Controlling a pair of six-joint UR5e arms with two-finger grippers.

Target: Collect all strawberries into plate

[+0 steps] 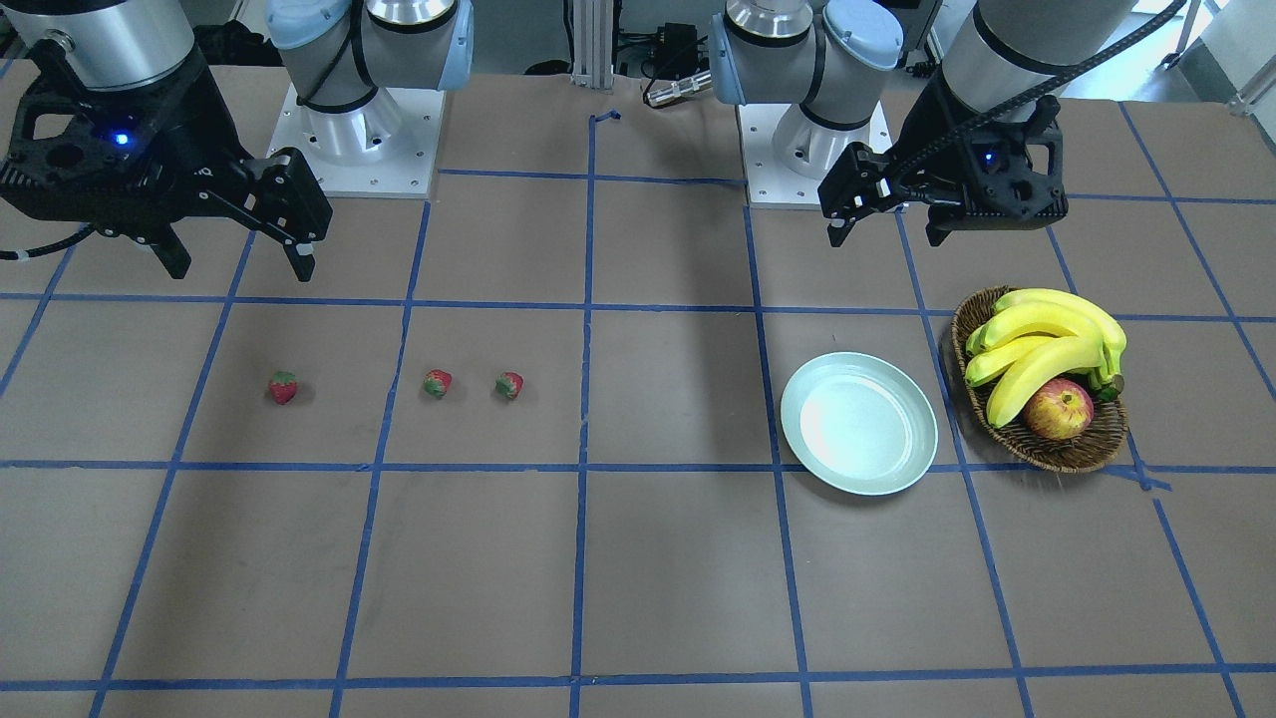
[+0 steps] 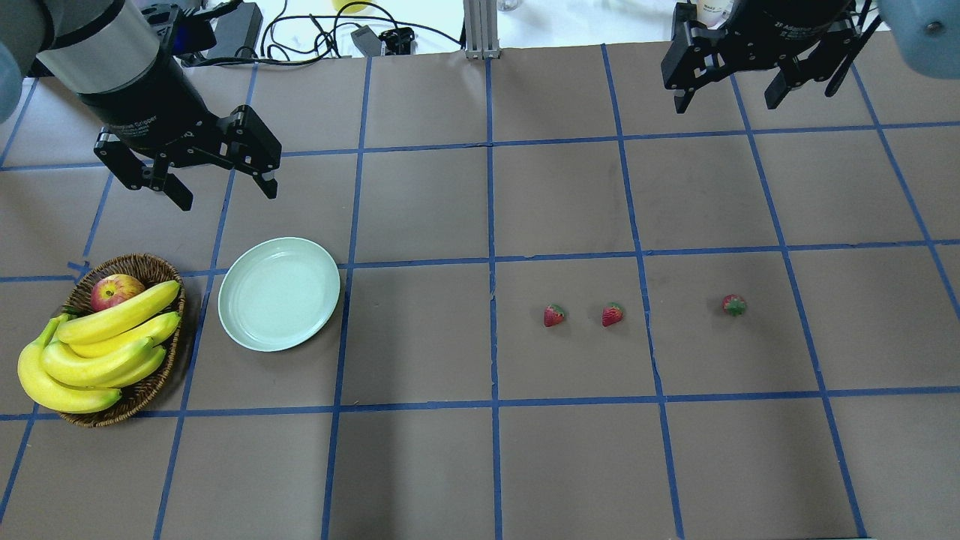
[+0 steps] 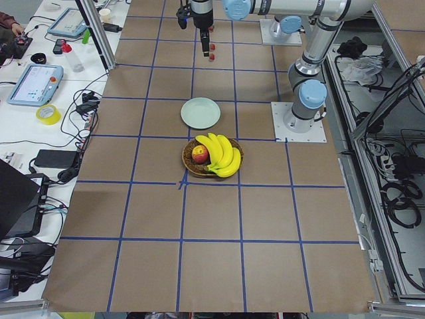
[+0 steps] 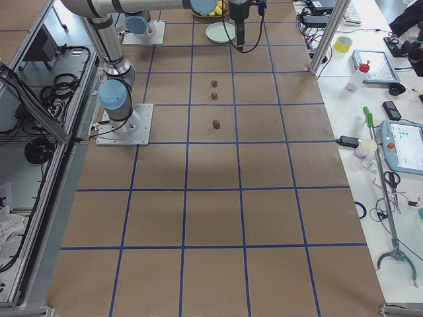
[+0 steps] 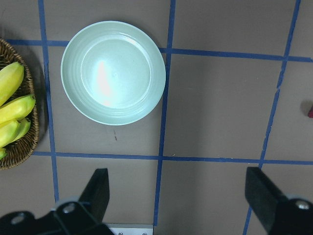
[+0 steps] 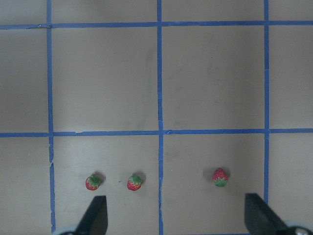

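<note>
Three small red strawberries lie in a row on the brown table: one (image 2: 554,315), a second (image 2: 612,315) close beside it, and a third (image 2: 734,304) further right. They also show in the right wrist view (image 6: 93,182) (image 6: 134,182) (image 6: 220,177). The pale mint-green plate (image 2: 279,293) sits empty on the left, also in the left wrist view (image 5: 113,72). My left gripper (image 2: 223,189) is open and empty, raised behind the plate. My right gripper (image 2: 729,97) is open and empty, raised far behind the strawberries.
A brown wicker basket (image 2: 142,390) with bananas (image 2: 97,349) and a red-yellow apple (image 2: 115,291) stands left of the plate. Blue tape lines grid the table. Cables and equipment lie along the far edge (image 2: 315,30).
</note>
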